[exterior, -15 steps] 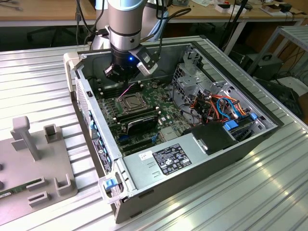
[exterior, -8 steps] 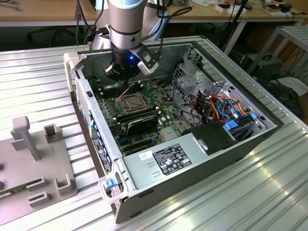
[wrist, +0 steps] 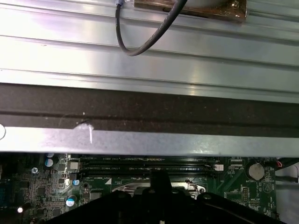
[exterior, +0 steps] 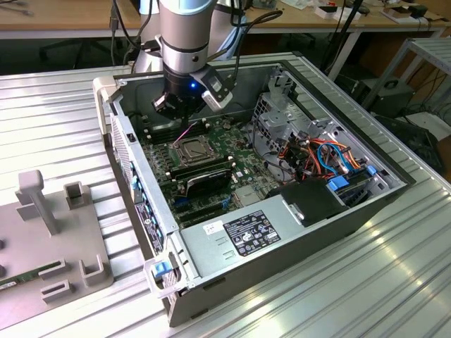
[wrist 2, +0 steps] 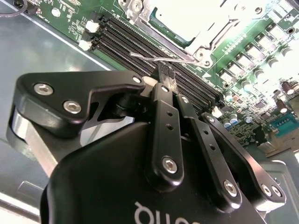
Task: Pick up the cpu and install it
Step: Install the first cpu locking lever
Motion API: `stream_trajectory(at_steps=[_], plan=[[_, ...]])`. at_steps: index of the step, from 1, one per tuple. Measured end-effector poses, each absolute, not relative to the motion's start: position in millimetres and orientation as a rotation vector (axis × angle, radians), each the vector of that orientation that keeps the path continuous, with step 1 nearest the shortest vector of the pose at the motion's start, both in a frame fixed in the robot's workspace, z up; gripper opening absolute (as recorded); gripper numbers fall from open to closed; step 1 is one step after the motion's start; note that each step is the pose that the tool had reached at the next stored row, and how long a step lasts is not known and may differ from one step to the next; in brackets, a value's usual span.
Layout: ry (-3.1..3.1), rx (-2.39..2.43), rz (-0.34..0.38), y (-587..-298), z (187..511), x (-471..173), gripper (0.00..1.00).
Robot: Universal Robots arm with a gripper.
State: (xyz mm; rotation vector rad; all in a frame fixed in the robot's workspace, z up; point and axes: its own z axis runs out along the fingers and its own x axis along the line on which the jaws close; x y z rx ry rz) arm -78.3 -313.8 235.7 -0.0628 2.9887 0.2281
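Note:
The cpu [wrist 2: 184, 18] shows as a bright silver square lying in the motherboard socket, with the socket's metal frame [wrist 2: 205, 44] around it. In the exterior view the same cpu [exterior: 192, 148] sits in the middle of the green board inside the open computer case. My gripper [wrist 2: 167, 73] hangs just beside the socket with its two black fingers [wrist 2: 163, 100] pressed together, shut. The tips are right at the socket's thin wire lever [wrist 2: 145, 57]; they do not pinch it. From outside, the gripper [exterior: 182, 116] is low over the board, behind the socket.
Black memory slots [wrist 2: 126, 39] run beside the socket and long memory sticks [exterior: 201, 172] lie in front of it. The case wall [wrist: 149, 142] is close behind the gripper. Coloured cables [exterior: 320, 158] and the power supply [exterior: 243, 232] fill the case's other end. A grey fixture [exterior: 49, 232] stands on the table.

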Motion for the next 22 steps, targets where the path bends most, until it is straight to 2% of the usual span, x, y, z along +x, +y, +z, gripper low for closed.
stream_trajectory(at_steps=[3, 22], plan=[[2.987, -0.061, 0.25, -314.5, 235.7, -78.4, 0.11], [2.986, -0.06, 0.255, -319.8, 228.8, -78.3, 0.11]])
